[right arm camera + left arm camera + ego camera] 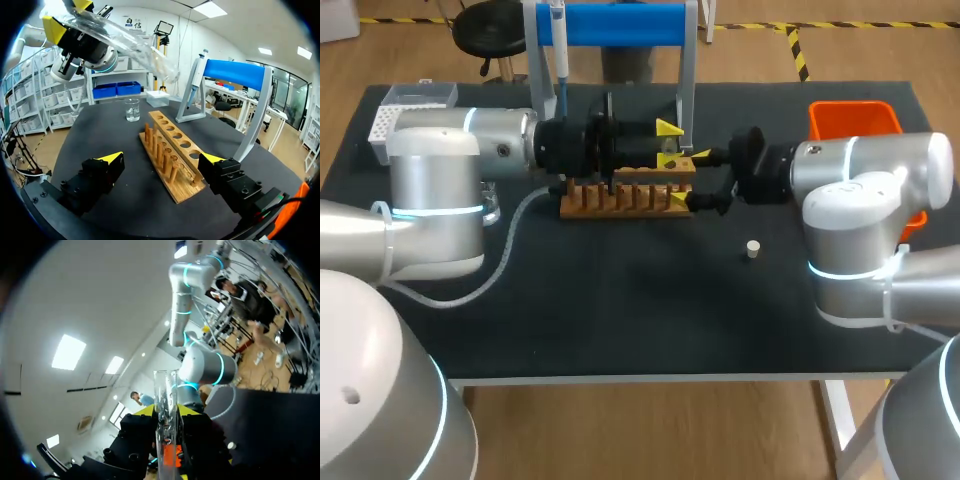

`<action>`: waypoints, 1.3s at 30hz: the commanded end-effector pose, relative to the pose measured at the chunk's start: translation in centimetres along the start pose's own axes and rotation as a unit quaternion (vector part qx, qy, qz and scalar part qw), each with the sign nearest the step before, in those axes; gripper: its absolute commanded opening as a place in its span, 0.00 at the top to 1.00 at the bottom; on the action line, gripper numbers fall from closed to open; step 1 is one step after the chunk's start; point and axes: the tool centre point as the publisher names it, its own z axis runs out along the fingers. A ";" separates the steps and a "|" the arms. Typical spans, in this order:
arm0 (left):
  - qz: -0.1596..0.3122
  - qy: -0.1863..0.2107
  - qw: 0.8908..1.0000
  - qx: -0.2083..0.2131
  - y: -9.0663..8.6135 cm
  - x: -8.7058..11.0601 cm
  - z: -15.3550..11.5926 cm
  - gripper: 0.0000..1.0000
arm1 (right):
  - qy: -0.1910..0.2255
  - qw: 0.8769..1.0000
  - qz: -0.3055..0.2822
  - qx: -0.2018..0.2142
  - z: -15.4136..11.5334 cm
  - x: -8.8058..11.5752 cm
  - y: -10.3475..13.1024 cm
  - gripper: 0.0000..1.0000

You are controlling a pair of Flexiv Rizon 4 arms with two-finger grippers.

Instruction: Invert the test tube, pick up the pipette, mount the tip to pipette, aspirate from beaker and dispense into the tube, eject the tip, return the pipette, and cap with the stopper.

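Above the wooden rack [620, 197], the left gripper [166, 411] was clamped on the glass test tube [135, 45]. Its yellow fingertips [144, 410] pressed the tube from two sides, and most of the glass stuck out beyond them. From the right wrist the tube showed tilted in the air, well above the rack's holes. The right gripper [162, 160] stood wide open with nothing in it, the rack's near end between its fingers but apart from both. The pipette [558, 45] hung on its blue stand behind the rack, the beaker [132, 109] sat past the rack's far end, and the stopper [752, 248] lay on the black table [620, 330] near the right arm. This looked like the inverting step, not yet finished. Smooth glass could slide through the fingers as the wrist turned. On the way down the tube's long free end could strike the rack's edge or the right gripper's fingers if poorly aligned with a hole.
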 end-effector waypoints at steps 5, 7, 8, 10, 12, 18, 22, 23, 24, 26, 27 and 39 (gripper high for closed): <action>-0.068 -0.024 0.997 0.008 -0.2 0.1 0.0 1.00 | -0.001 1.000 0.000 0.000 0.0 0.0 0.0 0.00; -0.068 -0.024 0.997 0.008 -0.2 0.1 0.0 1.00 | -0.001 1.000 0.000 0.000 0.0 0.0 0.0 0.00; -0.068 -0.024 0.997 0.008 -0.2 0.1 0.0 1.00 | -0.001 1.000 0.000 0.000 0.0 0.0 0.0 0.00; -0.068 -0.024 0.997 0.008 -0.2 0.1 0.0 1.00 | -0.001 1.000 0.000 0.000 0.0 0.0 0.0 0.00; -0.095 -0.022 0.995 0.000 -0.1 -0.5 -0.3 1.00 | -0.001 1.000 0.000 0.000 0.0 0.0 0.0 0.00; -0.206 -0.020 0.977 -0.047 0.4 -3.3 -1.7 1.00 | -0.001 1.000 0.000 0.000 0.0 0.0 0.0 0.00; -0.262 -0.014 0.962 -0.077 1.4 -4.4 -1.9 1.00 | -0.001 1.000 0.000 0.000 0.0 0.0 0.0 0.00; -0.273 -0.009 0.958 -0.087 1.8 -4.5 -2.0 1.00 | -0.001 1.000 0.000 0.000 0.0 0.0 0.0 0.00; -0.285 -0.014 0.955 -0.082 2.2 -4.6 -2.0 1.00 | -0.001 1.000 0.000 0.000 0.0 0.0 0.0 0.00; -0.303 -0.015 0.949 -0.087 3.0 -4.7 -2.0 1.00 | -0.001 1.000 0.000 0.000 0.0 0.0 0.0 0.00; -0.313 -0.018 0.945 -0.089 3.5 -4.7 -2.1 1.00 | -0.001 1.000 0.000 0.000 0.0 0.0 0.0 0.00; -0.343 -0.031 0.936 -0.073 7.6 -5.4 -3.2 1.00 | -0.001 1.000 0.000 0.000 0.0 0.0 0.0 0.00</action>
